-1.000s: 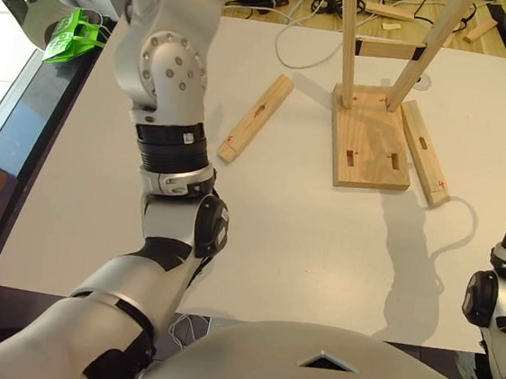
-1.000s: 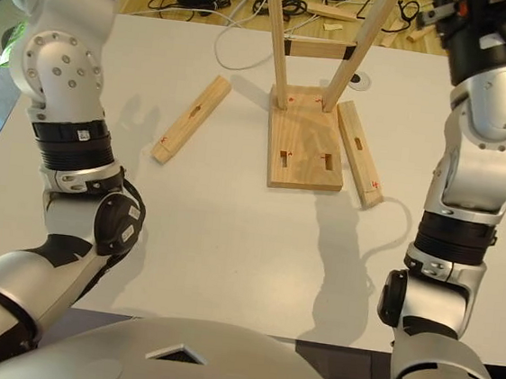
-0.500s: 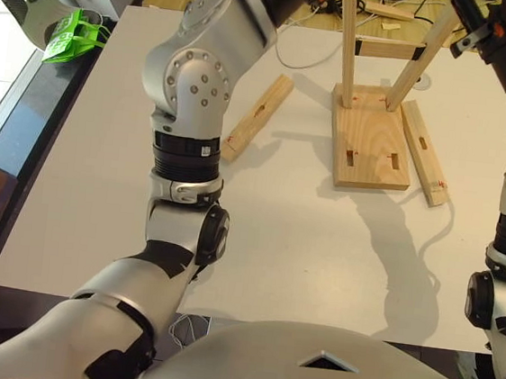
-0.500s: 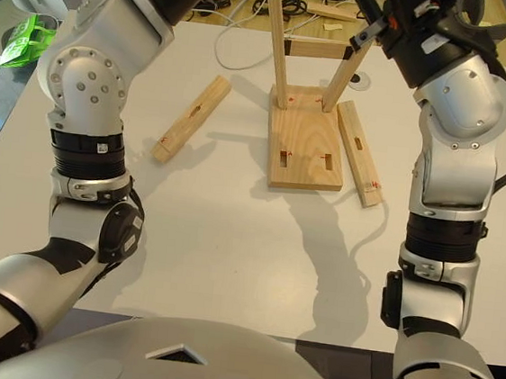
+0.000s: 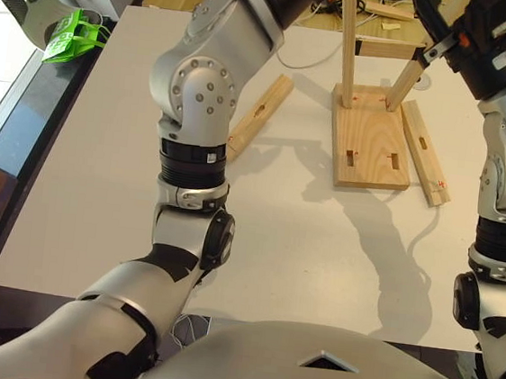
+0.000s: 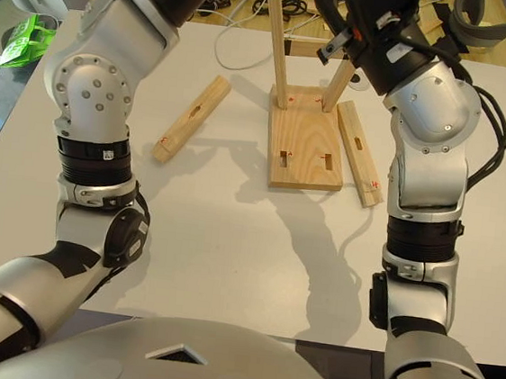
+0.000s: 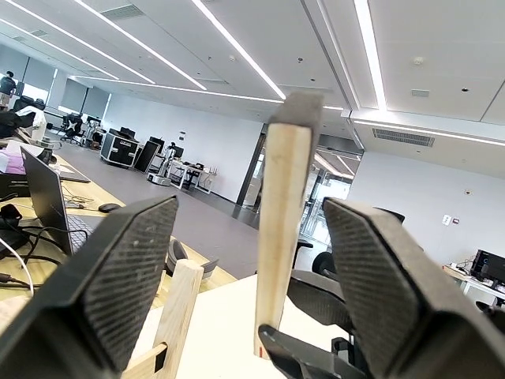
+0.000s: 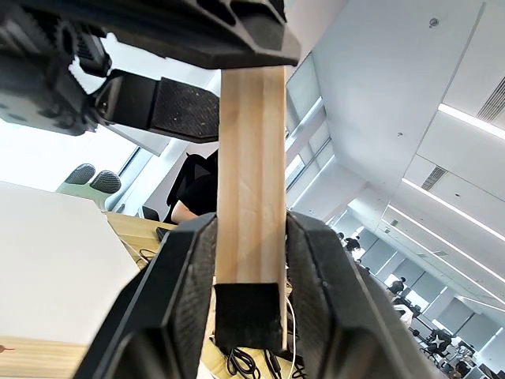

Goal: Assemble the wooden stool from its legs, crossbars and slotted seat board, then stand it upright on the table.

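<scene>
The slotted seat board (image 5: 372, 150) lies flat on the table. Two legs rise from its far edge: one upright (image 5: 348, 46) and one leaning right (image 5: 407, 82), joined by a crossbar (image 5: 387, 48). My right gripper (image 8: 251, 229) is shut on a loose crossbar near its black-taped end. My left gripper (image 7: 251, 204) is open, high above the board, with the loose crossbar's far end (image 7: 282, 237) standing between its fingers (image 7: 130, 276) and touching neither. In the right wrist view a left-gripper pad (image 8: 189, 106) sits at the held crossbar's far end.
A loose slotted wooden bar (image 5: 257, 116) lies left of the board. Another loose bar (image 5: 424, 153) lies against the board's right side. A white cable (image 5: 449, 215) trails over the table's far edge, left of the legs. Cables and wood scraps lie on another wooden table beyond the far edge.
Both arms have swung inward to the legs. The right arm came from the right edge and brought a loose crossbar to the left gripper; the left forearm rose over the legs' tops.
</scene>
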### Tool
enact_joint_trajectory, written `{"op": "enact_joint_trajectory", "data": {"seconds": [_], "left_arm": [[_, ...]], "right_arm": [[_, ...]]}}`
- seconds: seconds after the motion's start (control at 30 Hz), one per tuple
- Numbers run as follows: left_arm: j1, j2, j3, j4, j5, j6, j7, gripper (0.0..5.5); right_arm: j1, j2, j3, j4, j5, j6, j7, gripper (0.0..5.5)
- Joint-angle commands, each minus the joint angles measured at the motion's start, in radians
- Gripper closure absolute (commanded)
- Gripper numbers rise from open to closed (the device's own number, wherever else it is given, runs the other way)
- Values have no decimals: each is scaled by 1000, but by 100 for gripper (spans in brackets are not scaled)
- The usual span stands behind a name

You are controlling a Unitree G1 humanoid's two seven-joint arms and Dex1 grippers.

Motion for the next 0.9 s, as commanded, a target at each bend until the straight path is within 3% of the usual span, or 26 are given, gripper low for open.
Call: {"op": "enact_joint_trajectory", "data": {"seconds": [0.03, 0.2, 0.37, 0.53, 0.9], "left_arm": [[-8, -7, 15, -2, -4, -4, 23, 248], [-24, -26, 69, 2, -66, -8, 39, 332], [7, -12, 36, -39, -104, 42, 5, 426], [14, -22, 27, -51, -112, 52, 16, 483], [17, -38, 31, -49, -98, 42, 76, 498]], "right_arm": [[13, -7, 7, -13, 0, -4, 18, 420], [27, -6, 23, -18, -5, 0, 35, 420], [30, -9, 29, -25, 1, 5, 48, 420], [25, -5, 24, -23, -1, 6, 48, 420], [8, 5, 25, -7, -6, 3, 42, 420]]}}
